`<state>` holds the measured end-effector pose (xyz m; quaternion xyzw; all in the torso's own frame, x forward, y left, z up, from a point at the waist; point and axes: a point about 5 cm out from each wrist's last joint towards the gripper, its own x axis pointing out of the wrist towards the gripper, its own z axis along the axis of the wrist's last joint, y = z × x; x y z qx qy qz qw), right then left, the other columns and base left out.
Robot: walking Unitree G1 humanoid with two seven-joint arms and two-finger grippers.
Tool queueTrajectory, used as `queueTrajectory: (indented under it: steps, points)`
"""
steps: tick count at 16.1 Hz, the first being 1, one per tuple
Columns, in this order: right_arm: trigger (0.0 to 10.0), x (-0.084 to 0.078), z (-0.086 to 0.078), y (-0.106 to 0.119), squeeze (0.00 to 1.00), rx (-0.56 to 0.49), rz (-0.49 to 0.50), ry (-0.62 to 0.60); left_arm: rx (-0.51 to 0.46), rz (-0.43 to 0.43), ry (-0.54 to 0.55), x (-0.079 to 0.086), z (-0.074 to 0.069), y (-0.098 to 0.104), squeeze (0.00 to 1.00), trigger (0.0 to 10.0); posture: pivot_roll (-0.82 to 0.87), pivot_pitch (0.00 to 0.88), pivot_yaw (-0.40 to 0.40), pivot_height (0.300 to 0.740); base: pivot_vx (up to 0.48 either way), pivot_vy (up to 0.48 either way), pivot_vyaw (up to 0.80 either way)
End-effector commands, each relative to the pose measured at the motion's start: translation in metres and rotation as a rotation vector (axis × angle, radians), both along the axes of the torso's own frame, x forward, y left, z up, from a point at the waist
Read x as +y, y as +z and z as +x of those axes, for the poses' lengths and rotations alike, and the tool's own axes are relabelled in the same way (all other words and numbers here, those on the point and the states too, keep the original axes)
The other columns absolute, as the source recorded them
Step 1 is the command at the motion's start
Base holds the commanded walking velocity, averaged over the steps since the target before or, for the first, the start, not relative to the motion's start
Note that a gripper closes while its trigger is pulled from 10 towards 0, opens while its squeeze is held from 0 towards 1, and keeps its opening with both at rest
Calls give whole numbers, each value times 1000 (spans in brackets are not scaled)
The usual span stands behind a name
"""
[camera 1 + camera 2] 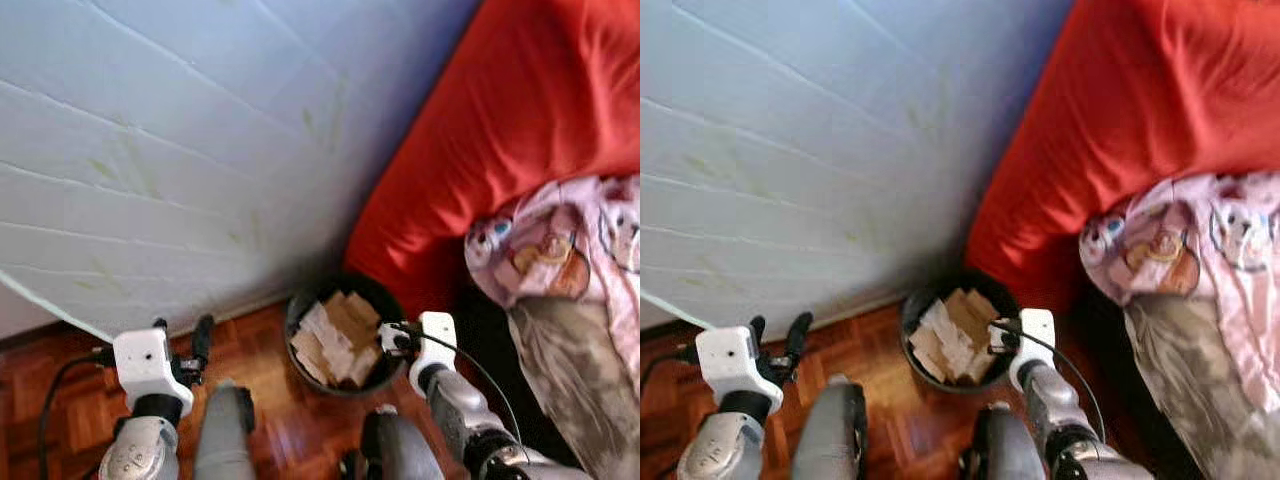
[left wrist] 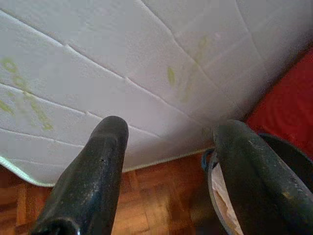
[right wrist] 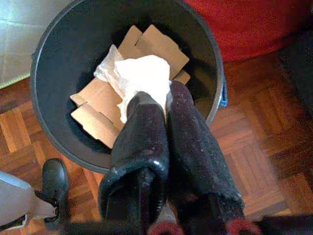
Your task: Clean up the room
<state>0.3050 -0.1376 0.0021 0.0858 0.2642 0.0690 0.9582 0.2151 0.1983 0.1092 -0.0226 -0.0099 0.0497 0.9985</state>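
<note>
My right end effector [image 3: 164, 100] hangs over the one black bin [image 3: 54, 44], fingers pressed together on a crumpled white tissue [image 3: 139, 78] above several flattened cardboard pieces [image 3: 161, 46]. My left end effector [image 2: 171, 161] hovers spread beside the mattress [image 1: 180, 150].

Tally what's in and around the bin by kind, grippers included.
Black bin: 1
Cardboard pieces in it: several, exact count unclear
White crumpled paper: 2
Grippers: 2, left gripper, right gripper
Total: 5, plus the cardboard
</note>
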Motion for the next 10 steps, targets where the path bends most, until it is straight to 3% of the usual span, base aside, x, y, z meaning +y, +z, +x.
queueTrajectory:
  steps: [1,2,3,6,10]
  points:
    - [10000,4,-4,-4,0,21,5,16,26,-8,-2,-3,-6,0,0,10000,258,442,-132,641,0,0,0]
    - [10000,8,-1,-1,82,10,17,25,27,-7,2,-4,-9,4,0,10000,257,452,-131,641,0,0,0]
    - [10000,12,3,3,984,-7,31,32,32,-8,6,-4,-12,7,0,10000,260,457,-128,641,0,0,0]
    - [10000,22,10,12,1000,-50,73,53,70,-12,2,-7,-18,6,0,10000,253,468,-122,641,0,0,0]
    - [10000,29,6,10,1000,-54,72,87,105,-11,-6,-8,-20,2,0,10000,244,454,-119,641,0,0,0]
